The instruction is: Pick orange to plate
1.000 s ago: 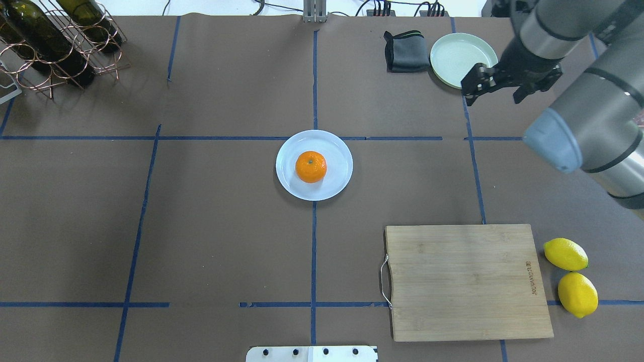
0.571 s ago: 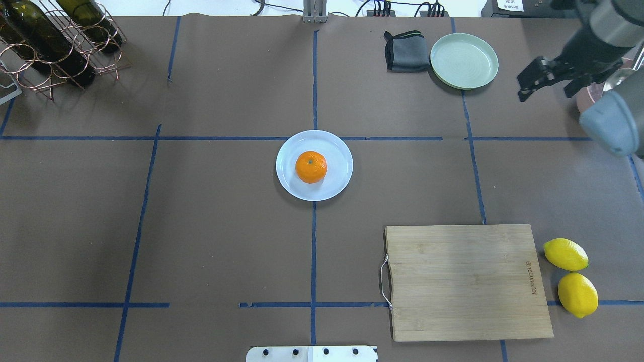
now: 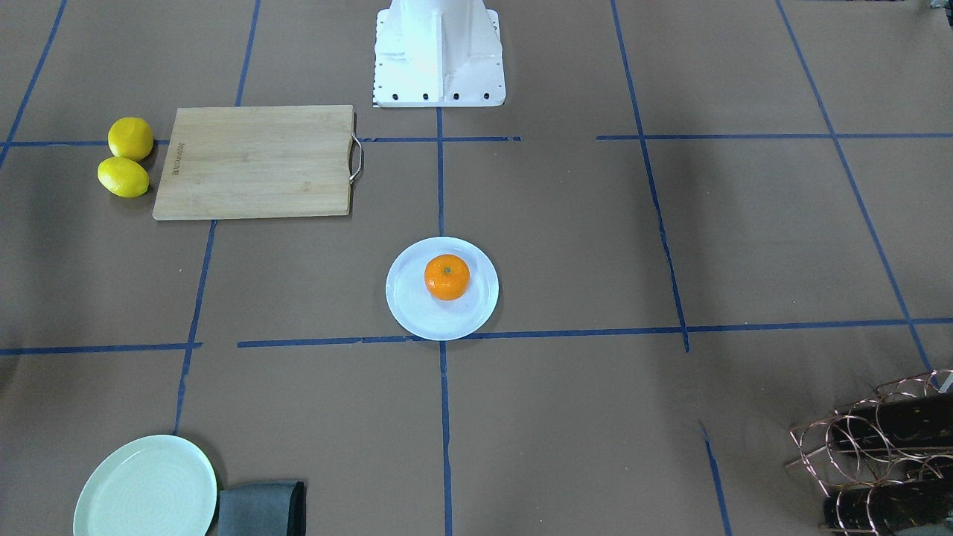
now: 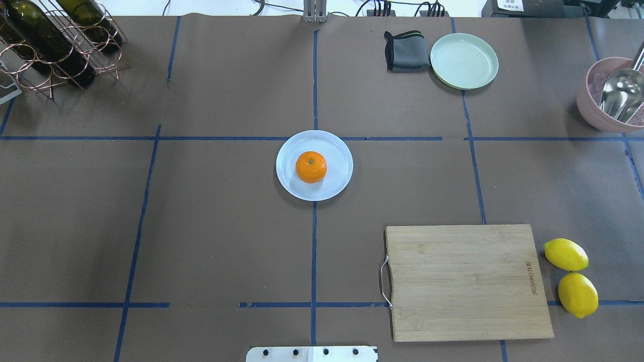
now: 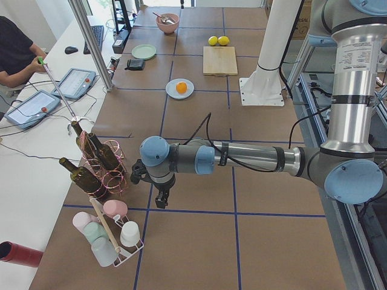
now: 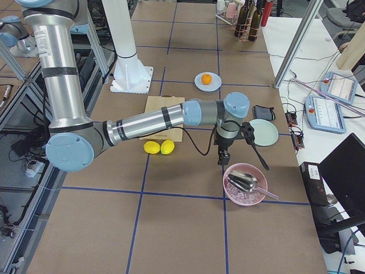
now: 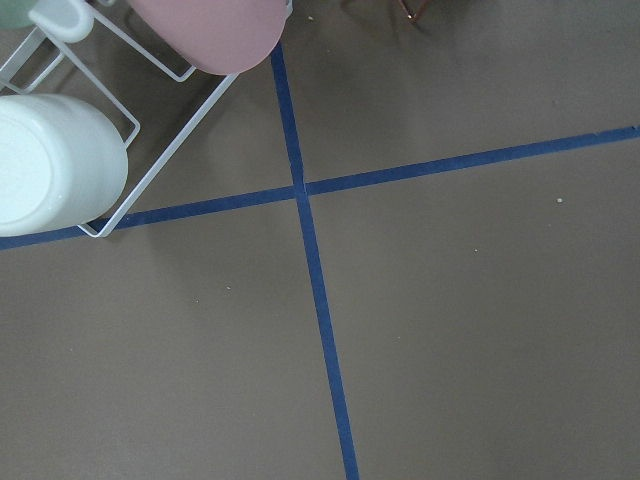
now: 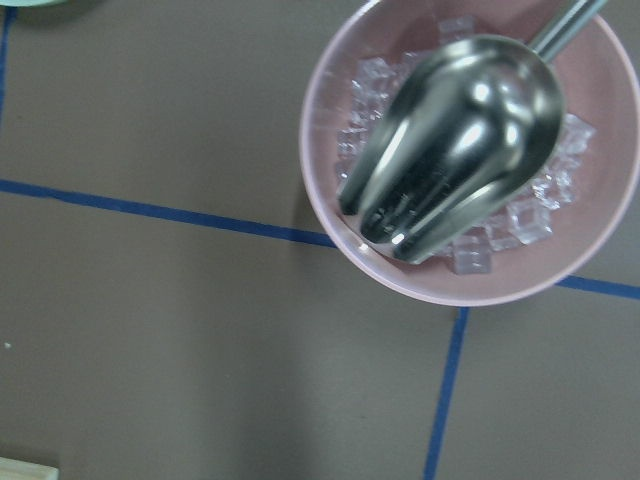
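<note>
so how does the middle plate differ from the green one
Colour: the middle plate is pale bluish-white, the green plate pale mint. Load: the middle plate carries the orange; the green plate holds nothing. Place: the middle plate sits central, the green plate far back beside a folded dark cloth. Both are round and rimmed.

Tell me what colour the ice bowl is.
The bowl is pink, clearest in the right wrist view.
</note>
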{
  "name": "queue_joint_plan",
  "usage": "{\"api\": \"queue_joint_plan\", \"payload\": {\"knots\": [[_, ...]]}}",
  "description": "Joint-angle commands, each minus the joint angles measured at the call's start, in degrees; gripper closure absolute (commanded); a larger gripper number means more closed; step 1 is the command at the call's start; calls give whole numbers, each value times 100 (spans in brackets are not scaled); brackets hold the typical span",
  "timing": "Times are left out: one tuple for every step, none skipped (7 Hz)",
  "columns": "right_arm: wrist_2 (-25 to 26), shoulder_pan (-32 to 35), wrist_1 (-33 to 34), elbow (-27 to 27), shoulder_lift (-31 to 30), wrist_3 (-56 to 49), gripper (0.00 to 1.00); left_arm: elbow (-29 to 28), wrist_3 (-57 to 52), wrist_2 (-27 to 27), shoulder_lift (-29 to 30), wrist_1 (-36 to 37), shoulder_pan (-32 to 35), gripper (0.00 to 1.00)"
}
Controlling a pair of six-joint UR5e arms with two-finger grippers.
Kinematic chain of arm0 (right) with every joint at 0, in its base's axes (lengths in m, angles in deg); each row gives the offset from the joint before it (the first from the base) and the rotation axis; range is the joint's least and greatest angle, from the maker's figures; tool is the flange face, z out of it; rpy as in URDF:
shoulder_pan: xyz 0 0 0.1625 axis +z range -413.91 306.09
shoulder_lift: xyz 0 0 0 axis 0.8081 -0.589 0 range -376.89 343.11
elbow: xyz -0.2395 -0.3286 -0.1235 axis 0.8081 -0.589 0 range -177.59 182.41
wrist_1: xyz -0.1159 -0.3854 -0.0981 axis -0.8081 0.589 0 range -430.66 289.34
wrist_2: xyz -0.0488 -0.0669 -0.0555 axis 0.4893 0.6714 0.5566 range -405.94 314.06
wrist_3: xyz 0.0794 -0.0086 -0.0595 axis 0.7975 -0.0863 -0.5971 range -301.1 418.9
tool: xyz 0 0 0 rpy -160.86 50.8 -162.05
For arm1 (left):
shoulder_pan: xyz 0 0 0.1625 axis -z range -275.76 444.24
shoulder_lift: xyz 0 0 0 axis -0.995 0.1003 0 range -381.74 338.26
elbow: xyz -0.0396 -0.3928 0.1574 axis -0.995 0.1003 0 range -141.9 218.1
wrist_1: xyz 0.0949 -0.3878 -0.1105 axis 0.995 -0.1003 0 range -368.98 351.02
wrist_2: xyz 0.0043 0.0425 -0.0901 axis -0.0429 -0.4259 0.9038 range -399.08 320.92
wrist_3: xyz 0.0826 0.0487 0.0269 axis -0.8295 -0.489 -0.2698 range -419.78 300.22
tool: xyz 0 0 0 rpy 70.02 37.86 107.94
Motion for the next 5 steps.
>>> {"api": "queue_joint_plan", "payload": {"knots": [[-31, 443, -227, -289, -191, -544, 0, -10, 0, -7, -14, -8, 0, 0], [56, 444, -447, -342, -226, -527, 0, -2, 0, -15, -14, -17, 18, 0], [100, 444, -484, -360, -435, -587, 0, -10, 0, -33, -14, -17, 35, 0], [40, 444, -797, -551, -515, -518, 0, -10, 0, -42, -6, -17, 36, 0], [-74, 444, -940, -640, -586, -448, 0, -10, 0, -42, -5, -26, 36, 0]]}}
